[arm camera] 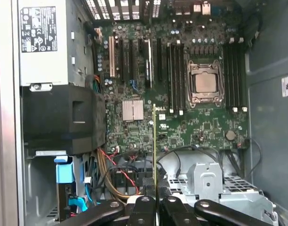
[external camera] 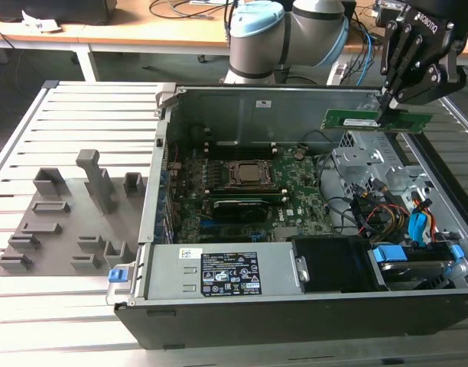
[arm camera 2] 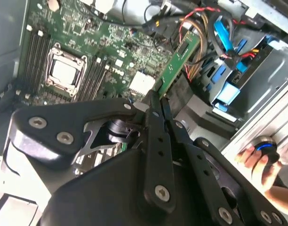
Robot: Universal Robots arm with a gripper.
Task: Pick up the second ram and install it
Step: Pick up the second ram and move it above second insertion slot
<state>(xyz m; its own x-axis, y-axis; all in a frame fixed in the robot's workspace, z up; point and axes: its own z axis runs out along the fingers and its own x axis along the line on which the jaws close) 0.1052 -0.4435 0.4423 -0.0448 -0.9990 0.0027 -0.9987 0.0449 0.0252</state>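
My claw (external camera: 388, 105) is clamped on the ram (external camera: 356, 119), fingers (arm camera: 143, 212) pinching it near the middle. Ram held in the air above the open case (external camera: 295, 306), edge-on over the motherboard (arm camera: 181, 108), well apart from the CPU socket (arm camera: 204, 84). A hand (arm camera 2: 257, 157) rests near the case.

The arm (external camera: 287, 34) stands behind the open computer case, its grey and light-blue joints at the top of the exterior view. The black gripper (external camera: 388, 107) hangs at the exterior view's upper right, fingers pointing down and closed on the second ram (external camera: 375, 120), which it holds level above the case. In both wrist views the fingers (arm camera: 153, 207) press together on the stick's edge. A person's hand (arm camera 2: 257, 160) appears in the second wrist view.
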